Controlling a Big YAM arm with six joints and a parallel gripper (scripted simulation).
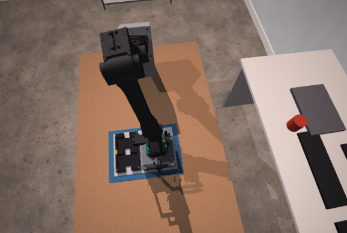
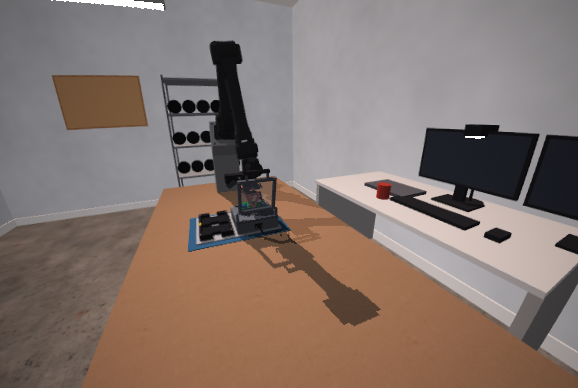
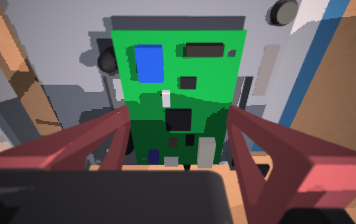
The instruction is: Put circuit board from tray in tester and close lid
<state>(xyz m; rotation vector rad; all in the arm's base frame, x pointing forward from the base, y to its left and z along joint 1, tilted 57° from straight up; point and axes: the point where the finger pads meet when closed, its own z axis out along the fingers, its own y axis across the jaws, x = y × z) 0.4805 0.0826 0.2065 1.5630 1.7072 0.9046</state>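
Observation:
The circuit board [image 1: 165,145] [image 2: 259,204] [image 3: 220,90] is face up over the pin plate of the grey tester [image 1: 144,159] [image 2: 255,223] [image 3: 60,30]. My gripper [image 3: 178,112] is shut on the board, one red fingertip at each long edge. In the wrist view the blue part is at the board's far end and a tall whitish part at its near end. A black post [image 3: 107,61] shows left of the board. The board hides the pins and holes; its height over the plate cannot be told. The lid [image 1: 158,166] [image 2: 274,192] stands open, upright. The hook cannot be made out.
The black tray [image 1: 128,162] [image 2: 216,231] is beside the tester, and no board shows in its pockets. Both stand on a blue-edged base [image 1: 111,156] [image 2: 193,235]. A round knob [image 3: 285,12] is on the tester. The raised lid frame stands close to my gripper.

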